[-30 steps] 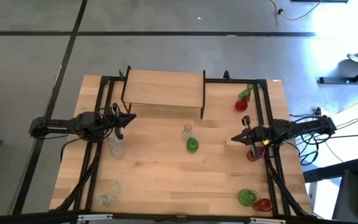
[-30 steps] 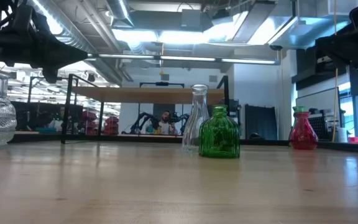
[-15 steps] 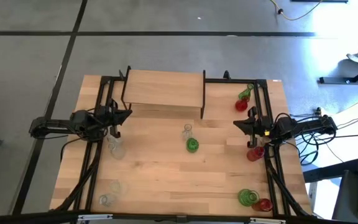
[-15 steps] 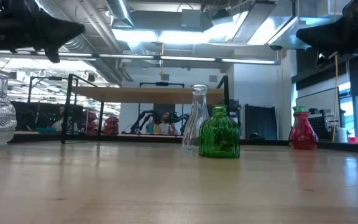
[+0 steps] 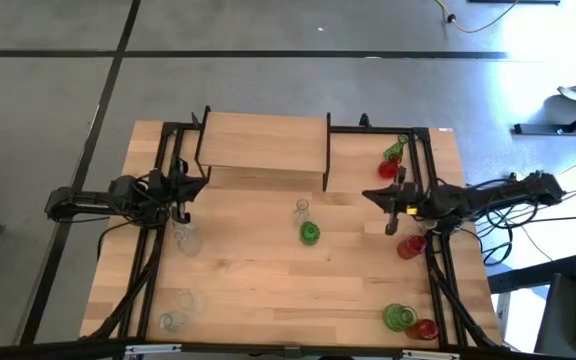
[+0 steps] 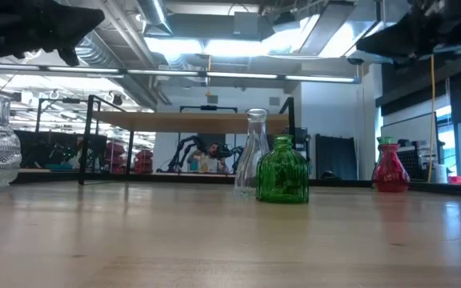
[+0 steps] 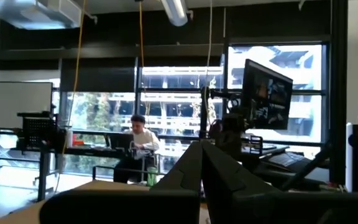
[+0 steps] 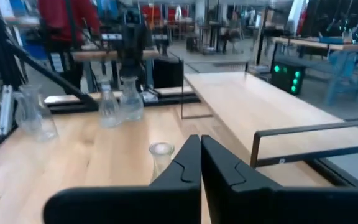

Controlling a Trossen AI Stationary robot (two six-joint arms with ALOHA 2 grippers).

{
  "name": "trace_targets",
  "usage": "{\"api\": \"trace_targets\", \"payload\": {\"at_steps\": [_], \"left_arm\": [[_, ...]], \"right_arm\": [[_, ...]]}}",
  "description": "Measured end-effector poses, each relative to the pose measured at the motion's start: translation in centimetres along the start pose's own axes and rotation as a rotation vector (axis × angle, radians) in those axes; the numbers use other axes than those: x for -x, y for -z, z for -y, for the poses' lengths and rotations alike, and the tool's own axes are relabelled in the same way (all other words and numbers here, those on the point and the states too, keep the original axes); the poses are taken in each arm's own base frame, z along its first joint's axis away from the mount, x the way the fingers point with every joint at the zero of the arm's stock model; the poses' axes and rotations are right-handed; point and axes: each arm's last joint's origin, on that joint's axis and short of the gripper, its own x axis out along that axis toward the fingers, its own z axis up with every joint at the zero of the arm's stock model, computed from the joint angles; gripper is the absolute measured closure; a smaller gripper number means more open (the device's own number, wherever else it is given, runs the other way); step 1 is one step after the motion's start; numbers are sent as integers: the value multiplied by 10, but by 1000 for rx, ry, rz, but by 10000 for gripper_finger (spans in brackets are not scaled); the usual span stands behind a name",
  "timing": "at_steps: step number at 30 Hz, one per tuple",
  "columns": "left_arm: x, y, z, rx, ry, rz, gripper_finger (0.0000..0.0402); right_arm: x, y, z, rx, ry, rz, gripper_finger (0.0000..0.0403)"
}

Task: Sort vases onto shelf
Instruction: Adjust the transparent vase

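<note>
Wooden table fills the lower middle of the high view. Shelf, a light-wood board on black legs, sits at the far edge, centre-left, with nothing on its top.

Left arm hangs over the table's left side, left gripper near the shelf's left end, fingers pressed together, holding nothing. Right arm reaches in from the right, right gripper off the shelf's right front corner, fingers also fully closed and empty.

Vases, all on the table:
- green vase mid-table, upright, just beside a clear vase that stands between it and the shelf
- clear ribbed vase near the left gripper
- 2 clear vases at the near left corner
- green vase and red vase close together at the far right corner, right of the shelf
- red vase on the right side, partly under the right arm
- green vase and red vase touching or nearly so at the near right corner

Low view: both grippers well above the tabletop.

A person sits at a desk in the room, seen in the left wrist view.
</note>
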Motion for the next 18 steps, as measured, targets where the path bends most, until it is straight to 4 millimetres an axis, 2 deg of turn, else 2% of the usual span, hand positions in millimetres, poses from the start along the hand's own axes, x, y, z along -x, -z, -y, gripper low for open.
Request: {"api": "trace_targets", "payload": {"at_steps": [5, 12, 18], "left_arm": [[0, -1, 0, 2, -7, 5, 401], [0, -5, -1, -65, -19, 54, 401], [0, -7, -1, -109, -23, 71, 401]], "right_arm": [[-17, -8, -5, 22, 41, -52, 402], [-43, -18, -6, -22, -28, -118, 402], [-50, -24, -7, 6, -77, -327, 402]]}}
